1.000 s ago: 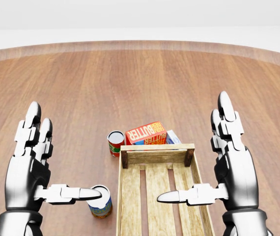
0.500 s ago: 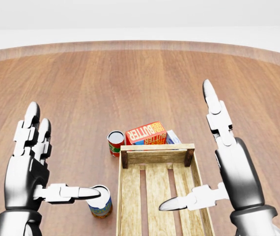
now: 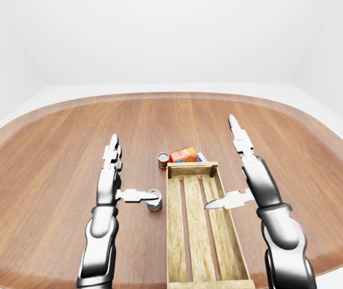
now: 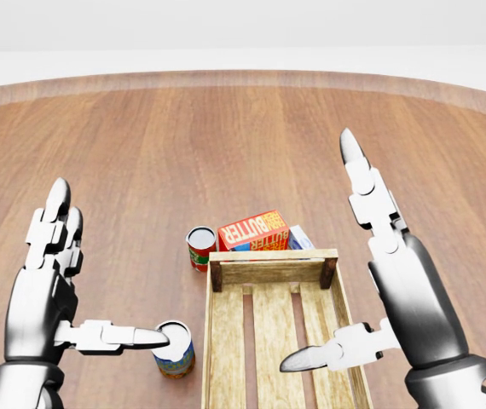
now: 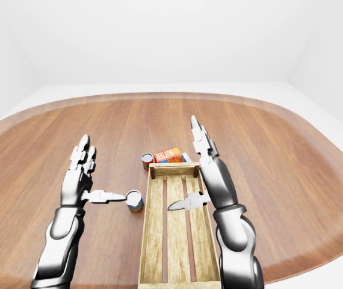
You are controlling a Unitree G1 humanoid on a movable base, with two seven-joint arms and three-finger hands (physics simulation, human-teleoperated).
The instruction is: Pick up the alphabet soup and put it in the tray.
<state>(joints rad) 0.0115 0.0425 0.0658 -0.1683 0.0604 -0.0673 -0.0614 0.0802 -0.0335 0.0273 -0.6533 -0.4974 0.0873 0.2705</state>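
Both open: left robot hand (image 4: 51,294) thumb above a can (image 4: 174,348) beside the tray (image 4: 222,358), right robot hand (image 4: 388,281) over it. Check the label, then close squarely round the alphabet soup.

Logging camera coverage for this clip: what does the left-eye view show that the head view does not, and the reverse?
Only the left-eye view shows the tray's whole length down to its bottom end, the table's back corners, and the white walls. Only the head view is close enough to read BUTTER on the orange box. Both show the left hand open with its thumb over the blue-labelled can, the red can left of the box, and the right hand open above the tray.
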